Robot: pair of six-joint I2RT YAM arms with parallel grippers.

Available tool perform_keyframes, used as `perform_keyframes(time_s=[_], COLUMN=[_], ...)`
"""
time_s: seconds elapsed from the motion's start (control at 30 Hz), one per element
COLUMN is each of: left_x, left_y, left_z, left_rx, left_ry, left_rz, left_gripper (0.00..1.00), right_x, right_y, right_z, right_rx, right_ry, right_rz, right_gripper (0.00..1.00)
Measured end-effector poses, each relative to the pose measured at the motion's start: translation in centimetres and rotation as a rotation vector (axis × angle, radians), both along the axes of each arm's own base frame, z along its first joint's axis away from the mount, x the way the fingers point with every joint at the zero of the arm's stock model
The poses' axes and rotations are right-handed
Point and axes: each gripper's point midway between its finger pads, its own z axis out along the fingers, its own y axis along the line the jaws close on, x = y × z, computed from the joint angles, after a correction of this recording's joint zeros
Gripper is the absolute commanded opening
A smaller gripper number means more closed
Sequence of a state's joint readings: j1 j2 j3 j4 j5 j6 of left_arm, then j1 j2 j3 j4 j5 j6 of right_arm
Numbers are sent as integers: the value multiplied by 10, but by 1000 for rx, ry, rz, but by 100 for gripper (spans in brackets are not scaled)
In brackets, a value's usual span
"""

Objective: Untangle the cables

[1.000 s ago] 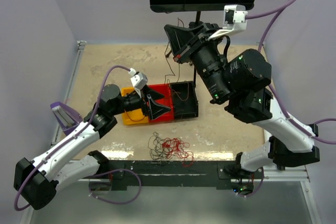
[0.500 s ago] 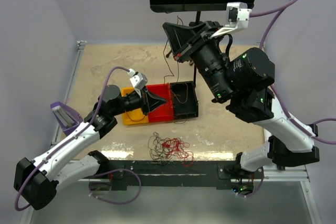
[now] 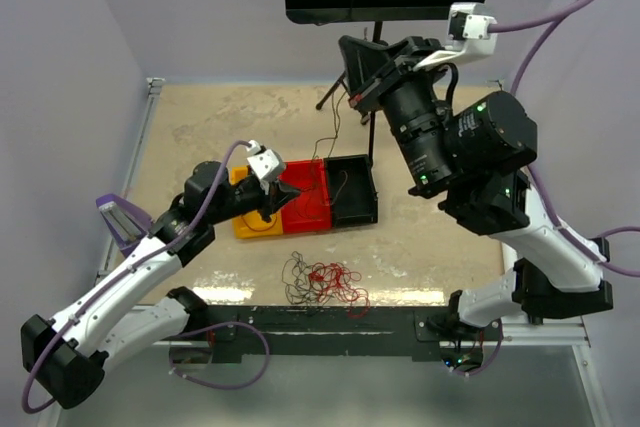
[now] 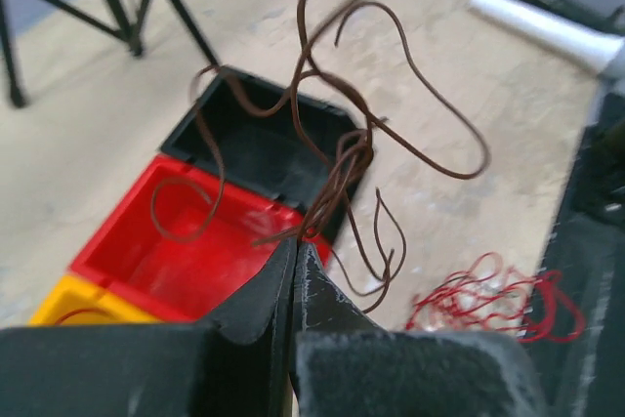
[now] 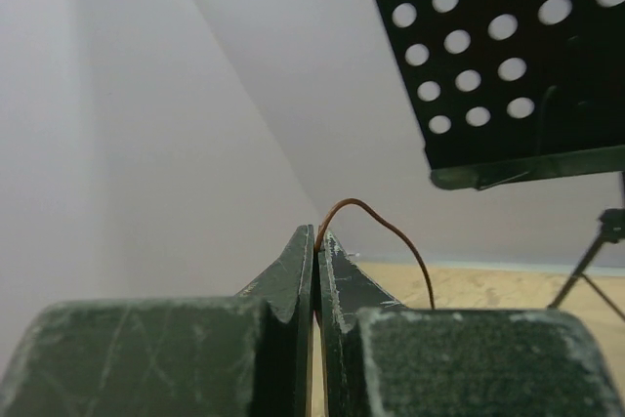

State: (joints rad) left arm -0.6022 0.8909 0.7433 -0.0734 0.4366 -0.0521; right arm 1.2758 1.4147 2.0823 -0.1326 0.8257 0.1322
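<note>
Brown cable (image 4: 344, 165) is what your left pincer (image 4: 293, 253) has clenched. Its two dark fingers press flat together, and a bundle of brown strands leaves right at their tips, climbing and curling in loose loops ahead of them. Just beyond those tips and slightly left sits the red bin (image 4: 210, 263), with one brown loop hanging over it. The black bin (image 4: 256, 155) is further ahead, touching the red one, and the yellow bin (image 4: 73, 305) is at the pincer's near left.

Off to the right of the left pincer, low on the table (image 3: 220, 117), lies the tangle (image 3: 322, 282) of red and dark wires. It is loose and touched by neither pincer.

Your right pincer (image 5: 315, 241) is also clamped tight. A brown strand is nipped at its very tips, arches up, then drops away to its right. Above and to the right of that pincer hangs the perforated black plate of the music stand (image 5: 527, 56).

From overhead, a thin line falls from below the right pincer towards the bins beside the left pincer. You cannot tell whether it is one unbroken strand between the two.
</note>
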Motion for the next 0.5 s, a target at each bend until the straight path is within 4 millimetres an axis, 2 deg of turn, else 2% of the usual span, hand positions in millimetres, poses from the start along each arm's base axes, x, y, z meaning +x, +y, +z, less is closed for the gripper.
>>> perform_keyframes(time_s=[0.07,0.17,0.33,0.4,0.47,0.5], left_x=[7,17,28,32,36,39], left_y=[13,33,56,60,66,68], left_z=[-6,-19,-37,-38,-39,-39], left_rx=[85,210,350,371,394,403], left_ry=[-59,-113,-137,-149,-158,-161], left_rz=[44,115,192,213,246,262], left_gripper=[0,0,0,0,0,0], right_x=[3,1,-14,-20,-30,-34], right_y=[-20,-62,-172,-208,-254,-270], right_z=[5,18,39,42,45,45], right_rx=[-16,-3,101,147,221,248], right_ry=[-9,-26,-21,-11,8,15], right_rz=[-70,-174,-364,-420,-477,-493], right_gripper=[0,0,0,0,0,0])
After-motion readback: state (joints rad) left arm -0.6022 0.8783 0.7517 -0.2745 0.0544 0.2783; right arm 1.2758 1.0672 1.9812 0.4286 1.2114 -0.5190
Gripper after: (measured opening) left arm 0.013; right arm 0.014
